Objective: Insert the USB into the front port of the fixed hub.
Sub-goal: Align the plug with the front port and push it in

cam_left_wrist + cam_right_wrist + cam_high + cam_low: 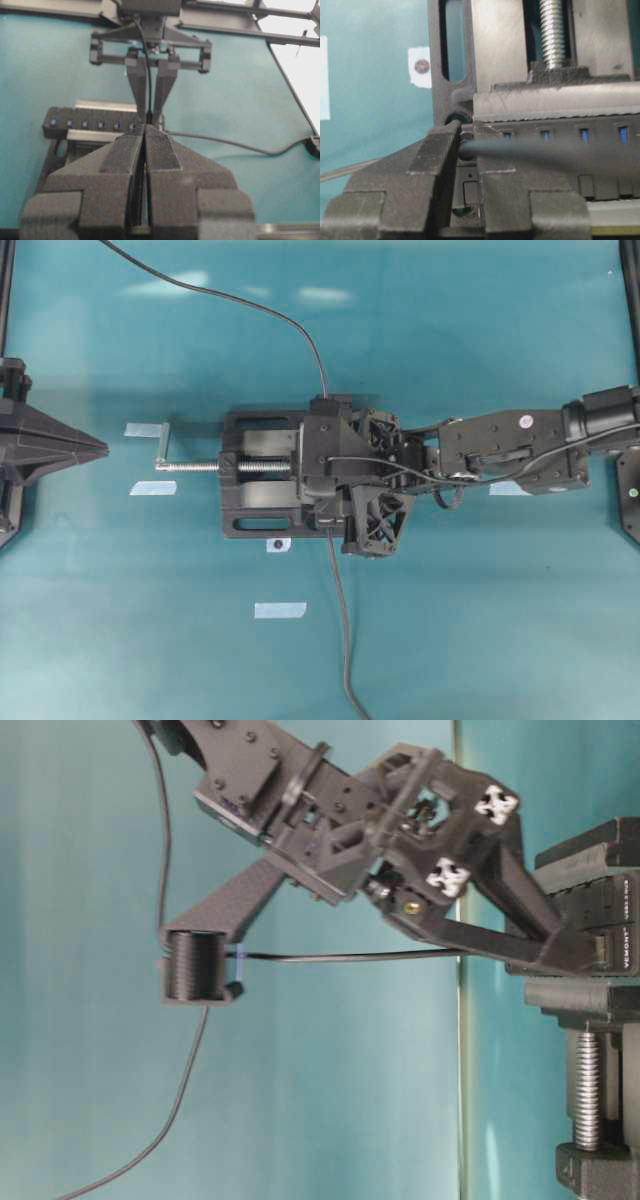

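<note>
Right end effector (465, 150) clamped narrow, arm outstretched; left end effector (144, 145) closed.

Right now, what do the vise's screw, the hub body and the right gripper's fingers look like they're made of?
The vise's screw looks like bare metal: silvery, threaded, with bright glints. The hub looks like matte black plastic, its ports glowing blue; that is only a guess. The right gripper's fingers look like 3D-printed black plastic: dull, with fine ridged lines on the surface.
</note>
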Robot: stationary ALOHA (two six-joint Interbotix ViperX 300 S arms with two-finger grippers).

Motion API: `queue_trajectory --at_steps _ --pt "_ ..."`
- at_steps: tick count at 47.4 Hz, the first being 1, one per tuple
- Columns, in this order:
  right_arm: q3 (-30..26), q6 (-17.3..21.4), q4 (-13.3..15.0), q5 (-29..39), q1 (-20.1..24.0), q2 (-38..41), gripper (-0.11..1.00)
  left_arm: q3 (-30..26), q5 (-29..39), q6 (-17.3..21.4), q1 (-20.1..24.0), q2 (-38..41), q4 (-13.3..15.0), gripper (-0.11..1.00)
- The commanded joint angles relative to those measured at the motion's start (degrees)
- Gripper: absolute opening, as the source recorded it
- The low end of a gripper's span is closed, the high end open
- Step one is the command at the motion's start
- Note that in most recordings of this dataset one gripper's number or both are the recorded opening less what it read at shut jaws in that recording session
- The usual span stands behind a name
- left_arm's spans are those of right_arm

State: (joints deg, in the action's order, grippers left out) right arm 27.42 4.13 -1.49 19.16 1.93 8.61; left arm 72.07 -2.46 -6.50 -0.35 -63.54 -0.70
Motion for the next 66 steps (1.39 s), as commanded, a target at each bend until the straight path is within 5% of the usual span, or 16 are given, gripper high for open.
queue_trajectory --at_steps 1,39,48,58,66 --pt "-0.09 0.62 -0.18 0.35 0.7 -0.09 0.1 -0.62 -0.53 -0.09 0.09 0.35 -0.09 0.0" --pt "-0.09 0.53 0.09 0.09 0.53 -1.14 0.14 -0.44 -0.62 -0.09 0.09 0.35 -0.18 0.0" --pt "-0.18 0.7 0.09 -0.09 0.0 -2.46 0.31 0.0 -0.62 -0.09 0.09 0.35 -0.09 0.0" --pt "-0.26 0.7 0.09 0.88 -0.35 -4.39 0.74 0.0 -0.7 -0.09 0.09 -0.26 -0.09 0.0" --pt "0.0 0.7 0.09 1.32 -0.44 -5.98 0.77 0.18 -0.7 -0.09 0.09 -0.62 -0.18 0.0"
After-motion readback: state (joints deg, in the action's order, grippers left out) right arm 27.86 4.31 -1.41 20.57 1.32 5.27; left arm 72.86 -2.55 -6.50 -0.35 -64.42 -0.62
